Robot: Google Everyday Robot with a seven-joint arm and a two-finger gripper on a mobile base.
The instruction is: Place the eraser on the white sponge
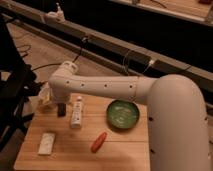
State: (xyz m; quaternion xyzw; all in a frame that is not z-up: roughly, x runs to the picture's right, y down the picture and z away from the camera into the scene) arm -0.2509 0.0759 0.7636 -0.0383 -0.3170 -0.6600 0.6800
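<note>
The eraser (61,109) is a small black block on the wooden table (120,150), at its back left. The white sponge (46,143) lies flat near the front left corner, a short way in front of the eraser. My white arm reaches from the right across the back of the table. My gripper (53,95) is at the arm's left end, well above the back left corner, left of the eraser. The arm hides most of it, and I cannot see anything held in it.
A white cup (44,98) stands at the back left edge, next to the gripper. A long white bottle-like object (76,111) lies right of the eraser. A green bowl (123,114) sits mid-right. A red-orange vegetable (98,141) lies in front.
</note>
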